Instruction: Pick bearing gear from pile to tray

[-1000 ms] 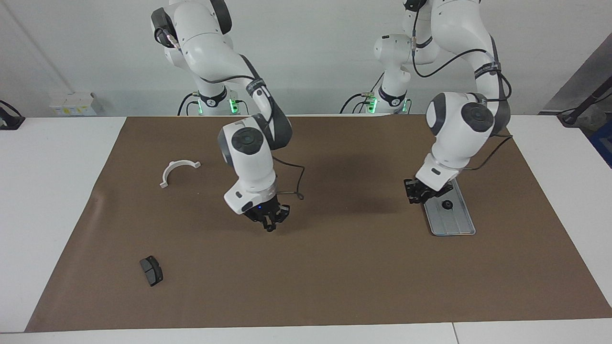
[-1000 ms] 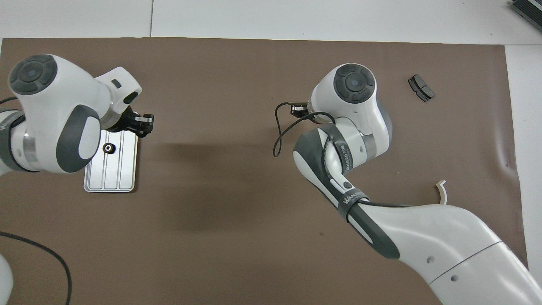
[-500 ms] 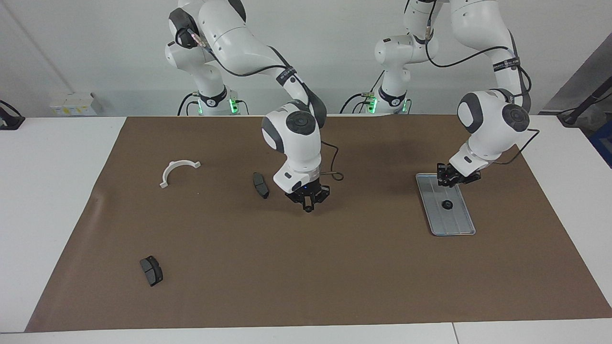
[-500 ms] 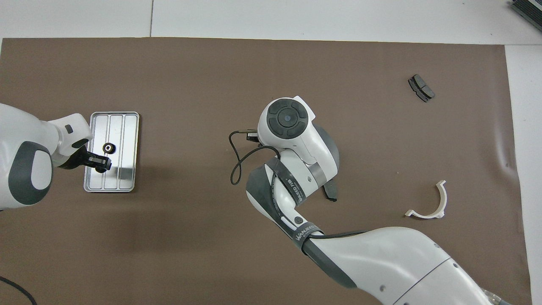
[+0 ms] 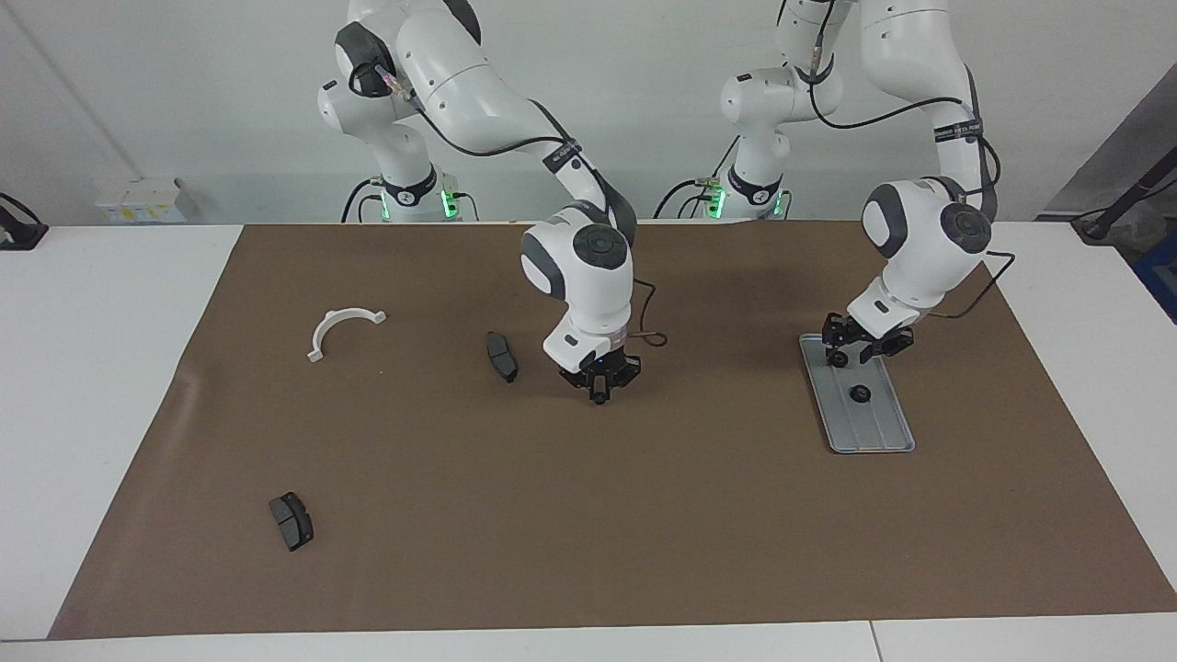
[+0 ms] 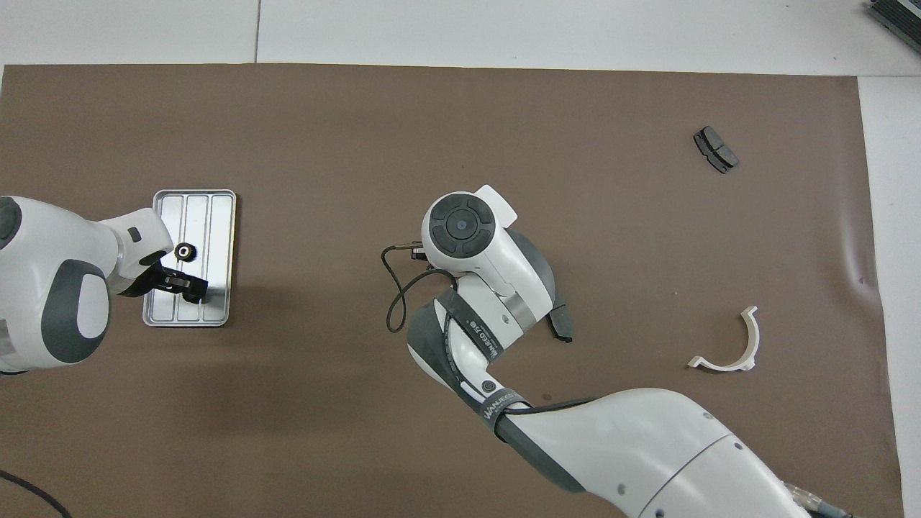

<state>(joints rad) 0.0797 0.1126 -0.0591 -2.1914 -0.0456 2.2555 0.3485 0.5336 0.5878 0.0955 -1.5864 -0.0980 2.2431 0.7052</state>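
Small black round gear [image 6: 185,251] is lying on the ridged silver-grey metal tray [image 6: 219,216], at twelve o'clock of the left gripper [image 6: 193,288] in the overhead view. That gripper is partly open; whether its fingers are moving cannot be told. The right gripper [image 5: 599,395] is hovering closed mid-table.

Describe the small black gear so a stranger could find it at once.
Find the silver ridged tray on the brown mat, toward the left arm's end. The small black gear lies in it, round with a pale centre, unlike the flat grey pads elsewhere.

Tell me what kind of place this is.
Probably a robotics lab bench: two arms bolted at a white table, a brown mat as work surface, and a few small parts plus a metal tray laid out on it.
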